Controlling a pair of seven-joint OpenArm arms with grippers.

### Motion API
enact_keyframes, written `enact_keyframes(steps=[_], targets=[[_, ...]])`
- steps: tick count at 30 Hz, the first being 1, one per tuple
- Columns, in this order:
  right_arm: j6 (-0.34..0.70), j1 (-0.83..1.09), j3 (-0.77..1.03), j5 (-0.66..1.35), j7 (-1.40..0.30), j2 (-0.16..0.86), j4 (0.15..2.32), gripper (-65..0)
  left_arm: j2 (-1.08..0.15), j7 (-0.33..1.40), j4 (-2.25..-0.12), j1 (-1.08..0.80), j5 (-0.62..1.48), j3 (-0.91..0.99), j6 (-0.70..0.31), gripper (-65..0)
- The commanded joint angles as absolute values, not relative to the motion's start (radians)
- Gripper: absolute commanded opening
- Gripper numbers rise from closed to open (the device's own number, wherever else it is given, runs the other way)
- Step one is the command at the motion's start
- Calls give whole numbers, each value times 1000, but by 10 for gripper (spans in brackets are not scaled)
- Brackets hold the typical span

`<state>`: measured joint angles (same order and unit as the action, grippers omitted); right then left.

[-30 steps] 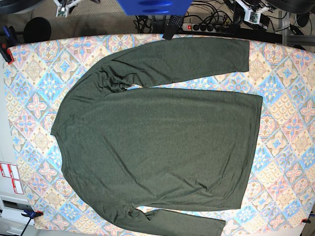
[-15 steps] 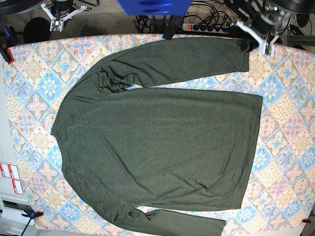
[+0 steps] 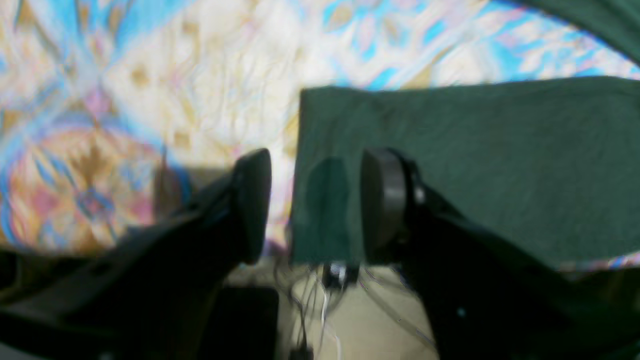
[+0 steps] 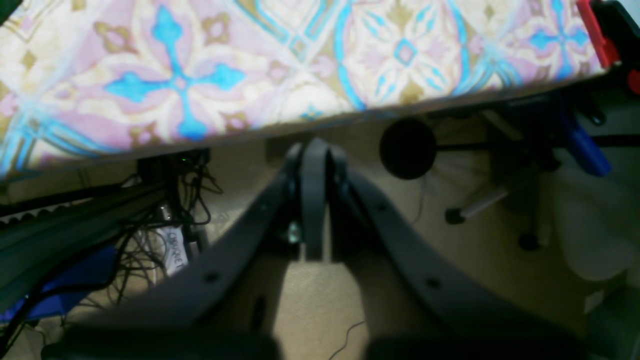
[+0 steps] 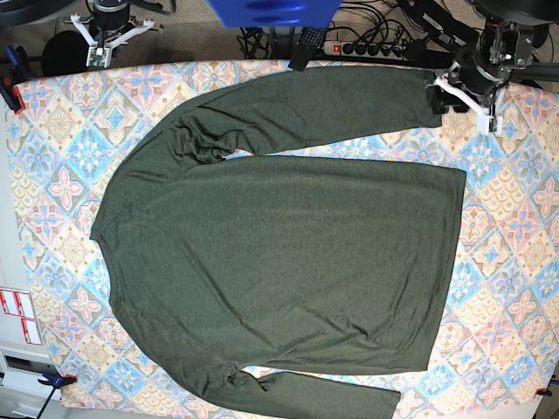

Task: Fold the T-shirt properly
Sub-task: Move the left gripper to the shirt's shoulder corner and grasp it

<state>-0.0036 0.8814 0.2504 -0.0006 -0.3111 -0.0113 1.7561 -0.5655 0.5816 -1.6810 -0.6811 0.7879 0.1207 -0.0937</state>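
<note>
Olive-green knit long-sleeved T-shirt is lying flat on patterned bench; left pincer, jaws apart, is straddling cuff for pickup; right pincer is hanging pressed together off-bench.

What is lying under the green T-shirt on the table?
Under the T-shirt lies a tablecloth with a blue, pink and gold tile pattern, showing all around the shirt. Whether anything else lies beneath the shirt cannot be seen; the fabric covers it.

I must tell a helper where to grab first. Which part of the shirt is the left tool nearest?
On the patterned tablecloth lies the T-shirt. Its upper sleeve runs toward the left tool. The sleeve cuff is the straight-cut end beside that tool, unlike the wide hem below.
</note>
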Motion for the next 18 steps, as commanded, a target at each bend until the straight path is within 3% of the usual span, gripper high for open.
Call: enact_keyframes(steps=[1, 7, 18], targets=[[-7, 895, 246, -1, -292, -7, 1774, -650, -576, 604, -1673, -662, 814, 127, -97, -342], [-7, 888, 236, -1, -292, -7, 1774, -650, -573, 720, -1616, -613, 888, 127, -97, -326], [-7, 874, 236, -1, -292, -7, 1774, -650, -572, 727, -1581, -593, 888, 35, -97, -328]])
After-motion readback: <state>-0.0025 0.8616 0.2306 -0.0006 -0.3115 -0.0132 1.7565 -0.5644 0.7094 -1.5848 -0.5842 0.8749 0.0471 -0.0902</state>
